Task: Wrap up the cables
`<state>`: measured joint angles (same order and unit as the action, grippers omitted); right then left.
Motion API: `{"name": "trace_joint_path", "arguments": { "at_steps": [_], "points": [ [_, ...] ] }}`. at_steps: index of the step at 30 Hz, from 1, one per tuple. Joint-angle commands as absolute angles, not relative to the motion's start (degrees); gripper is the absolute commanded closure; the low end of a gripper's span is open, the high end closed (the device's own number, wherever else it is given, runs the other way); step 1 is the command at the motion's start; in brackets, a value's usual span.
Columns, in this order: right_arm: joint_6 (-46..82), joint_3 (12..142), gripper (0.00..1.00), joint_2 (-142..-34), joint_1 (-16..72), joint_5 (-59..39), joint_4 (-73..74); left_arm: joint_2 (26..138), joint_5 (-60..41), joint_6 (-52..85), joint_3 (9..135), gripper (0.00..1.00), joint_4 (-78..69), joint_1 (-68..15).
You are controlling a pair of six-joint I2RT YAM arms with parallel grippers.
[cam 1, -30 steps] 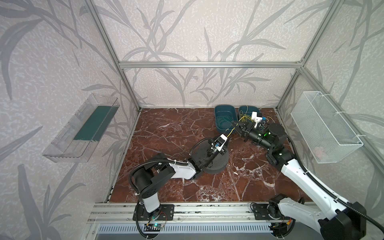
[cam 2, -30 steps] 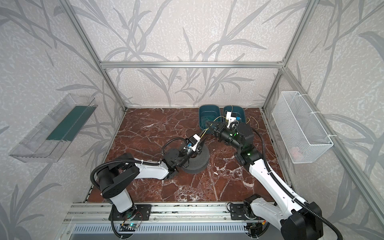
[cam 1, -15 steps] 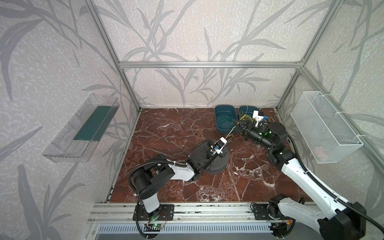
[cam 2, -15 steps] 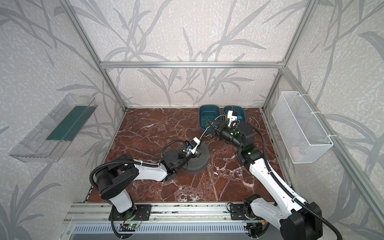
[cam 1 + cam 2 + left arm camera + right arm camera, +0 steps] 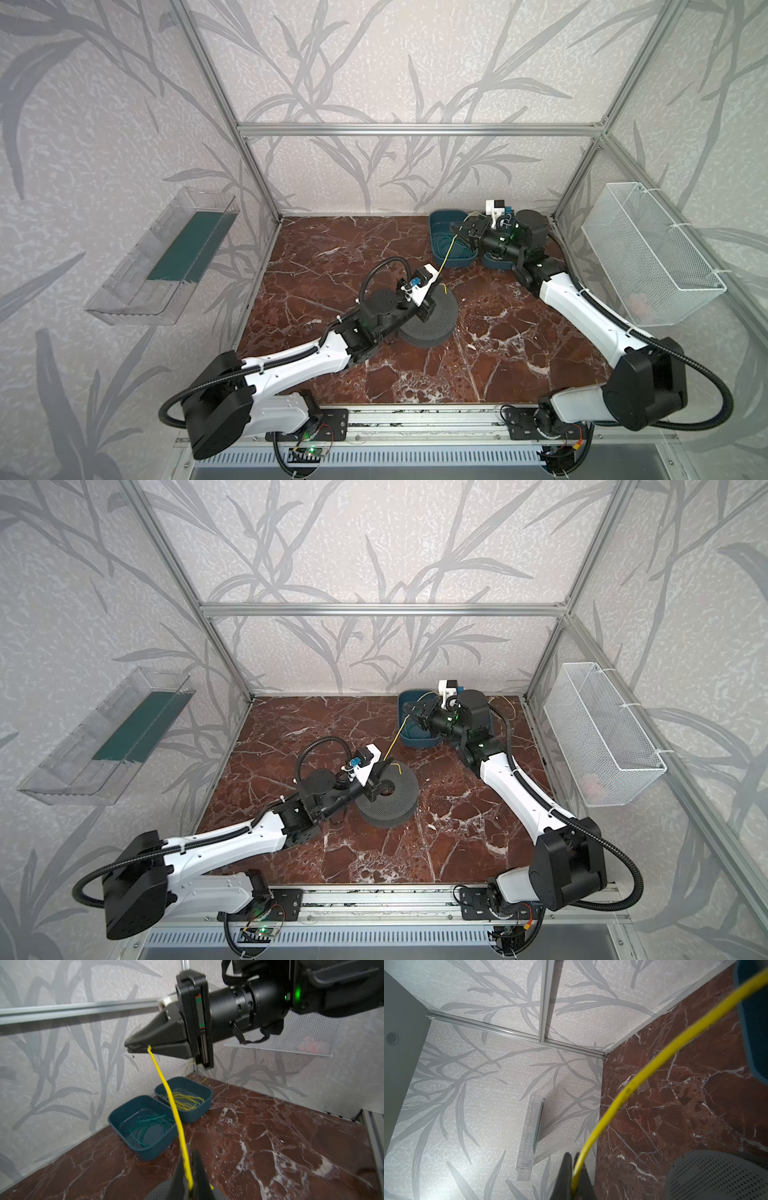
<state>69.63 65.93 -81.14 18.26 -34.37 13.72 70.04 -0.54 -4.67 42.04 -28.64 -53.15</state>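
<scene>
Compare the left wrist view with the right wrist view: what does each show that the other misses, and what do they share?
Only the left wrist view shows the left gripper shut on the thin yellow cable, the coiled green wires in a dark teal plastic tub, and the white wire-mesh basket. Only the right wrist view shows the clear plastic wall tray. Both show the cable, the right gripper shut on it, the red marble tabletop and the grey perforated disc.

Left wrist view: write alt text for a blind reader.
A yellow cable stretches between the right claw and the left claw, both shut on it. Behind sit a teal tray of green wires and a teal tray of yellow wires.
</scene>
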Motion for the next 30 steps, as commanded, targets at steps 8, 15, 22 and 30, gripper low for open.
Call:
{"name": "trace_joint_path", "arguments": {
  "at_steps": [8, 15, 22, 30],
  "points": [
    [64.3, 70.2, 1.0, -81.2, 15.4, -27.8, 18.4, 68.5, -16.6, 1.6, 46.8, 1.0, 9.5, -55.2],
    [59.8, 70.4, 1.0, -80.3, 15.4, -26.9, 18.1, 73.8, -24.0, 4.6, 50.7, 1.0, 17.1, -55.5],
    [57.2, 70.0, 1.0, -79.0, 15.4, -27.1, 17.8, 77.5, -23.0, 4.3, 53.5, 1.0, 22.2, -56.3],
    [56.9, 67.9, 1.0, -78.0, 15.8, -28.4, 18.2, 68.1, -13.9, 4.8, 47.2, 0.68, 14.0, -56.3]
  ]
}}
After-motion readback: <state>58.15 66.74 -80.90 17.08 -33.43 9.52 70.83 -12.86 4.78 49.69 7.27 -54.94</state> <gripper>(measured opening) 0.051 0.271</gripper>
